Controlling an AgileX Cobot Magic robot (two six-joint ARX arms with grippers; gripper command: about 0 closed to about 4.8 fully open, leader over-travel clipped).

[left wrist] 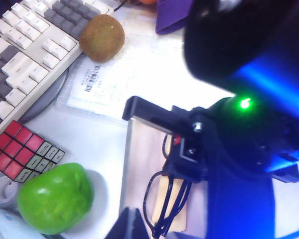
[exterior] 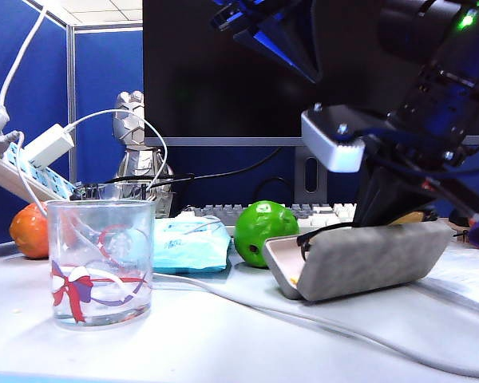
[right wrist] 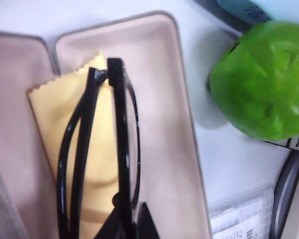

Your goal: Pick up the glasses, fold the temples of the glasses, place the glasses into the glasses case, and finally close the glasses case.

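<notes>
Right fingers point(right wrist: 127, 226) pinched on folded glasses point(right wrist: 97, 149), lowering them onto the yellow cloth point(right wrist: 55, 119) inside the open glasses case point(exterior: 367, 259), right of centre on the counter point(exterior: 223, 335). Left fingers point(left wrist: 127, 226) shut, empty, parked above to stay clear. Green apple point(exterior: 261, 231) just behind-left.

Right gripper point(right wrist: 129, 219) angled down, jaws pinched — left gripper point(left wrist: 132, 224) shut, raised.

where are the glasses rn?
The folded glasses are in the right gripper, over the yellow cloth inside the open case. In the exterior view that is right of centre, just right of the green apple.
</notes>
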